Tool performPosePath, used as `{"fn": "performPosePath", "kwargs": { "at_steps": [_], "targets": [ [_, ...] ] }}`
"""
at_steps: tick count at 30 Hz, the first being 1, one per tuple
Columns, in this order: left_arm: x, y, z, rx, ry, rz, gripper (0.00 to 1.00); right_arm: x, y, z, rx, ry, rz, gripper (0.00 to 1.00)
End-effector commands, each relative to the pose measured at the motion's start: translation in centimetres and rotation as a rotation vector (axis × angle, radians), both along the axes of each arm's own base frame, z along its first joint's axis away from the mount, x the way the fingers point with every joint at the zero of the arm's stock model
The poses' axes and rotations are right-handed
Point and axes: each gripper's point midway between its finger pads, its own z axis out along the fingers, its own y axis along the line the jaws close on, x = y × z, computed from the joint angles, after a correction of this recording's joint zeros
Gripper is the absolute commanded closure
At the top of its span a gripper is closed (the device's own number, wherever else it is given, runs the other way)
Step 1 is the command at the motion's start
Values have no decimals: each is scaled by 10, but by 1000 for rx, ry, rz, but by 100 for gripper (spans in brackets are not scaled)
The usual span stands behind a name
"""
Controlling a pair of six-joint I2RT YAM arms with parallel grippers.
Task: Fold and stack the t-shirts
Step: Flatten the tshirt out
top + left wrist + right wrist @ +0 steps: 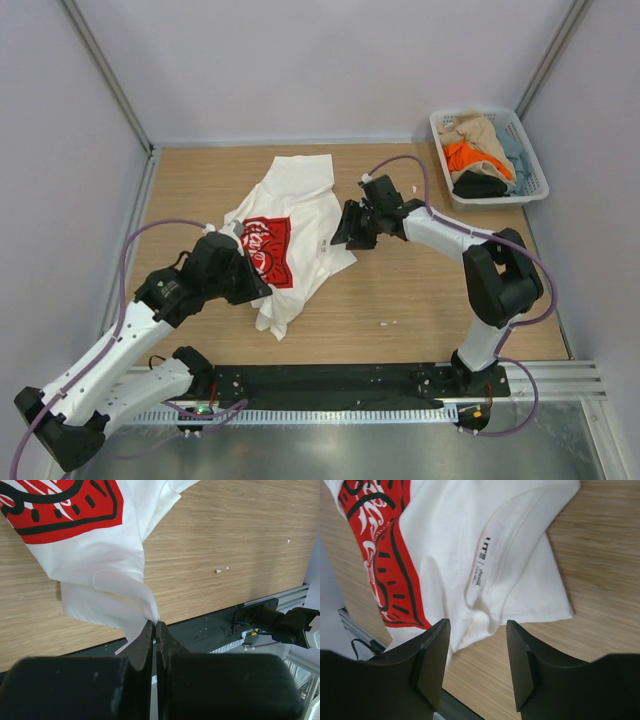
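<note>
Right now I have the left gripper [154, 626] pressed closed on a fold of the white t-shirt [107, 555]. The cloth bunches just beyond the fingertips and spreads away from them, with the red graphic [60, 510] further out past the pinch. The right gripper [476, 625] has its fingers spread apart over the opposite side of the same shirt. A curved seam and a small printed label [480, 565] lie just ahead of the gap between them, and the red print runs off past the finger on the left of that wrist view. I cannot tell whether those fingers touch the cloth. From above, the shirt lies rumpled on the wooden table [430, 300], stretched between the two sets of fingers, one sleeve reaching away from both. Well beyond the right fingers, in the table's far corner, the white basket [535, 192] holds the tan shirt [478, 128], the orange shirt [465, 157], the pale blue shirt [510, 148] and the black shirt [478, 186], heaped together.
</note>
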Motion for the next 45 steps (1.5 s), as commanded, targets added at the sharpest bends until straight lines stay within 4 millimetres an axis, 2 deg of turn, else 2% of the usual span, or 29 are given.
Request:
{"fn": "performPosePath", "kwargs": {
  "at_steps": [1, 2, 4, 5, 7, 9, 15, 19, 29, 33, 43, 45],
  "targets": [
    [6, 5, 22, -9, -67, 22, 100, -3, 35, 42, 183, -51, 1, 45],
    [7, 6, 24, -6, -77, 19, 100, -17, 35, 35, 180, -27, -2, 44],
    [9, 7, 31, -6, -94, 24, 100, -27, 39, 34, 213, -19, -26, 43],
    [10, 7, 31, 1, -94, 20, 100, -42, 36, 25, 212, -3, -29, 42],
    [11, 7, 36, -4, -102, 19, 100, -48, 37, 21, 241, 4, -57, 42],
    [11, 7, 36, -5, -103, 21, 100, -59, 32, 2, 224, 42, -77, 42],
    [14, 3, 36, -14, -97, 19, 100, -49, 35, 1, 240, 6, -100, 44],
    [15, 3, 40, -17, -105, 17, 100, -47, 41, -11, 252, 51, -111, 49],
    [15, 6, 49, -24, -128, 27, 100, -51, 39, -32, 245, 98, -141, 50],
    [14, 7, 50, -23, -131, 25, 100, -50, 43, -40, 256, 121, -145, 55],
    [12, 11, 52, -20, -139, 27, 100, -52, 44, -49, 235, 140, -150, 57],
    [11, 12, 53, -22, -143, 28, 100, -52, 44, -50, 232, 136, -148, 62]
  ]
}}
